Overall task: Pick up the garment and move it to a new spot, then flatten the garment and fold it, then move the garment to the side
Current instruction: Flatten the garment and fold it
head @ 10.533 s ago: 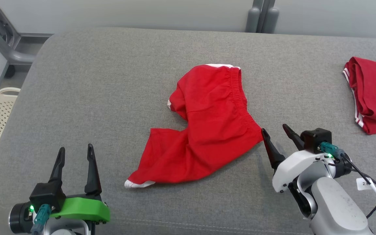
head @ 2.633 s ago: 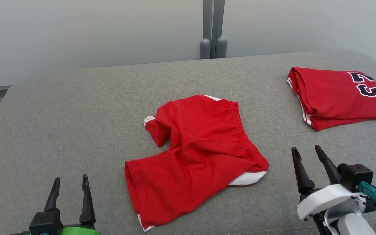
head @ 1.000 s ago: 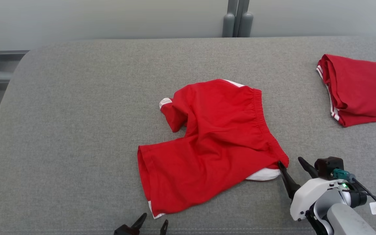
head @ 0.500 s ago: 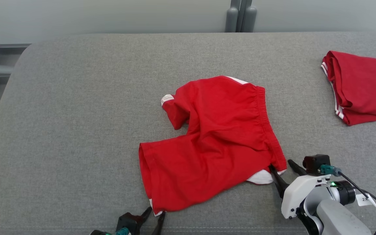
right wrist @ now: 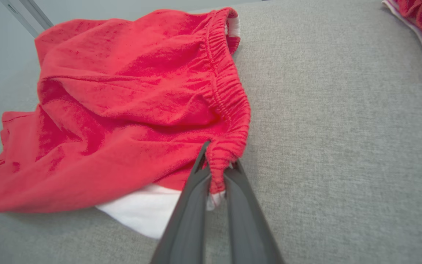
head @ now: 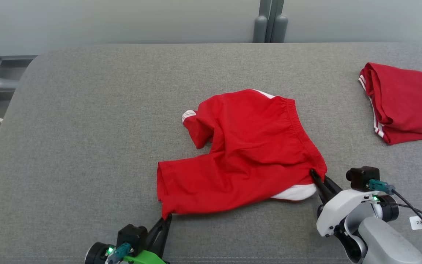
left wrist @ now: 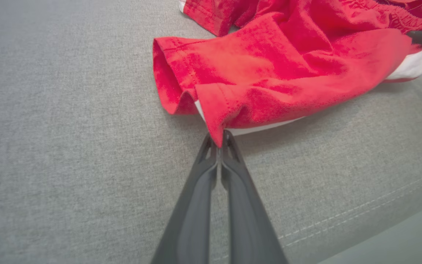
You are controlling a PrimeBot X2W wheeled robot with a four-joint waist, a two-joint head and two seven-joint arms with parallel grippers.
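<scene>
Pinching red shorts point(head: 247, 154), centre of the grey cushion point(head: 86, 110): left gripper point(left wrist: 218, 141) closed on a leg-hem corner, right gripper point(right wrist: 219, 165) closed on the waistband end. Risk: thin bites may slip on lifting; bunched far leg could drag folded.

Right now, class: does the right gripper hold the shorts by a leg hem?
No, the right gripper pinches the shorts at their elastic waistband.

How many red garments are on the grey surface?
2. The red shorts lie centrally, pinched at a leg hem by the left end effector and at the waistband by the right end effector; a folded red garment sits at the far right, partly cropped.
</scene>
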